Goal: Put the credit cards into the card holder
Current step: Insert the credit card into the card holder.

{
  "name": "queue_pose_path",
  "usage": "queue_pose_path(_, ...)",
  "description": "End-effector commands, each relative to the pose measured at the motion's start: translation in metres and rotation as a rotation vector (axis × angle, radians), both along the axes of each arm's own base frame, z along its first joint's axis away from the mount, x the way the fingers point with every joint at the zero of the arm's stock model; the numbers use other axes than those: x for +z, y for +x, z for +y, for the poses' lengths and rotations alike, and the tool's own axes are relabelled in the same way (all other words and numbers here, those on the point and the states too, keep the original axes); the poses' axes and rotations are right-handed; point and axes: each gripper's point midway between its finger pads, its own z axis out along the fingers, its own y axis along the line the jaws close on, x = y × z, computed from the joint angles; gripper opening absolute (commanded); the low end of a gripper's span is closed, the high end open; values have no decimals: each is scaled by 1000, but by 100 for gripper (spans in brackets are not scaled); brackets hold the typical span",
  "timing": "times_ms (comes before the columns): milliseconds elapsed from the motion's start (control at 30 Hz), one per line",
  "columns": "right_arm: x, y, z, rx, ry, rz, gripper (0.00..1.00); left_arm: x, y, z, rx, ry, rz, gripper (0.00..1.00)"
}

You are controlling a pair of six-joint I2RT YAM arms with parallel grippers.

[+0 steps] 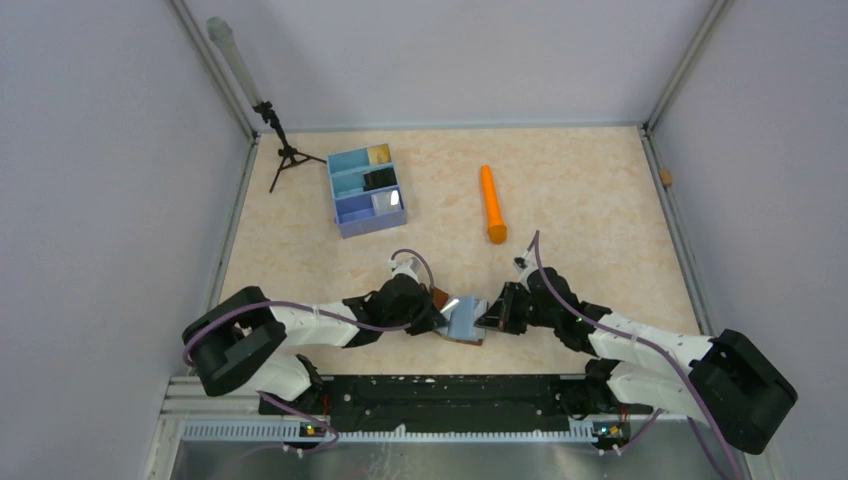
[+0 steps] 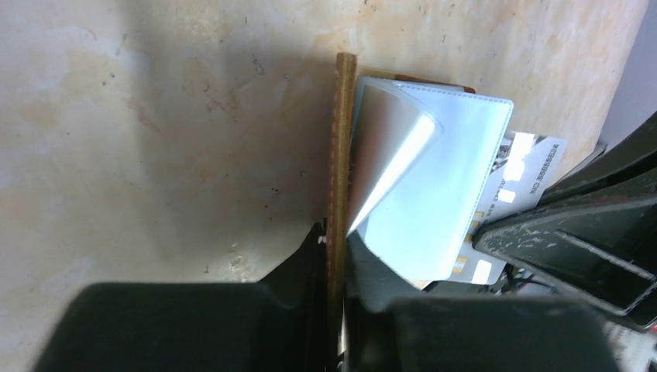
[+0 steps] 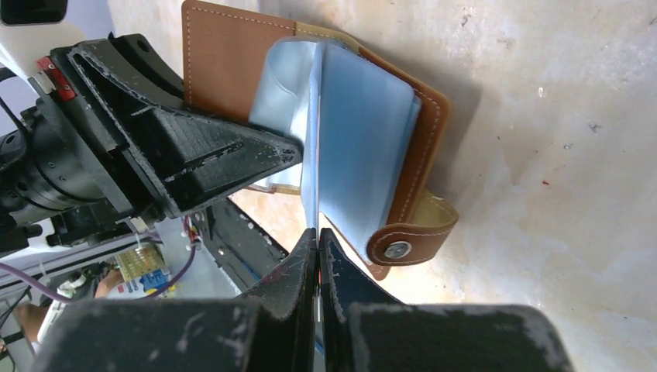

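Observation:
The card holder [image 1: 463,323], a brown leather wallet with clear sleeves, lies open between my two grippers at the near middle of the table. My left gripper [image 2: 338,240] is shut on its brown cover [image 2: 339,155], holding it on edge. My right gripper [image 3: 318,232] is shut on a white credit card [image 2: 528,164], seen edge-on in the right wrist view; its far part lies at the clear sleeves [image 2: 434,178]. The snap tab [image 3: 411,232] hangs open. More credit cards, tan-gold [image 1: 380,153], black [image 1: 380,178] and silvery [image 1: 388,201], sit in the blue tray.
The blue three-compartment tray [image 1: 343,205] stands at the back left. An orange cylinder [image 1: 492,203] lies at the back middle. A small black tripod [image 1: 285,150] stands in the far left corner. Walls enclose the table on three sides.

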Motion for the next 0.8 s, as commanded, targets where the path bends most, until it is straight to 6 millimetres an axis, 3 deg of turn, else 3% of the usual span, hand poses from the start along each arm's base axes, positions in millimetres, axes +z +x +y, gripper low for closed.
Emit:
queue_pose_path(0, 25, 17, 11, 2, 58, -90, 0, 9, 2, -4, -27, -34, -36, 21)
queue_pose_path(100, 22, 19, 14, 6, 53, -90, 0, 17, 4, -2, -36, -34, -73, 46)
queue_pose_path(300, 25, 25, 21, 18, 69, -106, 0, 31, 6, 8, -43, -10, -140, 69)
queue_pose_path(433, 36, 30, 26, 26, 84, -133, 0, 38, 4, 13, -68, 5, -175, 75)
queue_pose_path(600, 50, 34, 36, 42, 98, -167, 0, 51, 4, 15, -87, -4, -219, 77)
queue_pose_path(767, 46, 39, 43, 53, 75, -161, 0, 57, 4, 15, -100, -7, -243, 75)
